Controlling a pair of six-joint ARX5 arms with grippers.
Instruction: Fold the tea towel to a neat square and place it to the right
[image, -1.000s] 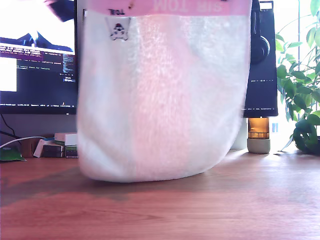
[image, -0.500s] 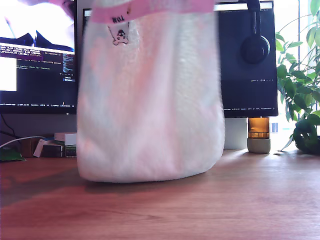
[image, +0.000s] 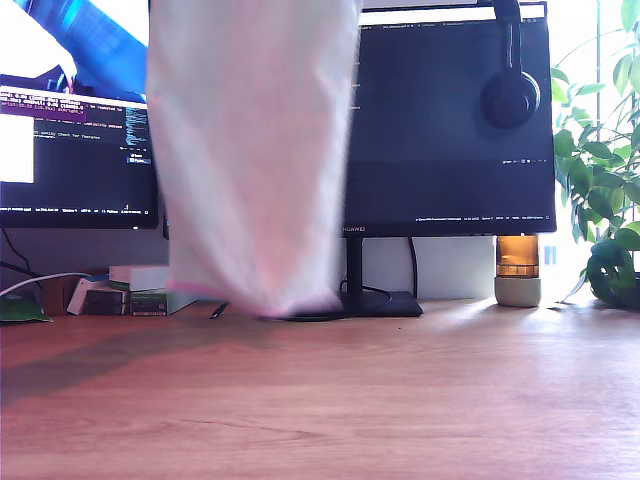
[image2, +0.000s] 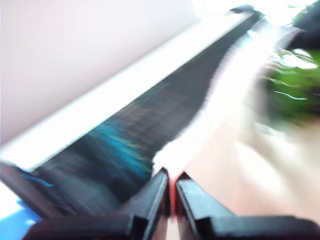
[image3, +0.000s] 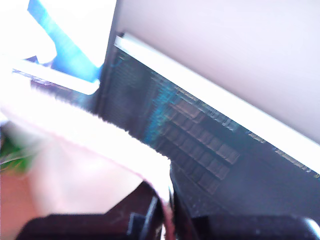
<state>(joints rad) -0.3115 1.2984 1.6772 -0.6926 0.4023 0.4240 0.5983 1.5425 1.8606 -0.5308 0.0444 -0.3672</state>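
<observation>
The tea towel (image: 250, 150) hangs blurred from above the picture in the exterior view, a pale pink, white and mint sheet in front of the monitors. Its lower edge floats just above the wooden table (image: 400, 400). Neither gripper shows in the exterior view. In the first wrist view my first gripper (image2: 171, 192) is shut on a thin pink edge of the tea towel (image2: 235, 95), which streams away from the jaws. In the second wrist view my second gripper (image3: 165, 210) is shut on the edge of the tea towel (image3: 85, 135) too.
Behind the towel stand two monitors (image: 450, 120) (image: 70, 130), with headphones (image: 510, 90) on the one at the exterior view's right and its base (image: 370, 303) on the table. An amber jar (image: 517, 270), a plant (image: 600, 200) and small boxes (image: 130, 290) line the back.
The hanging towel has narrowed and swung toward the exterior view's left. Its lower edge has risen off the table, and the pink band and label have gone above the picture.
</observation>
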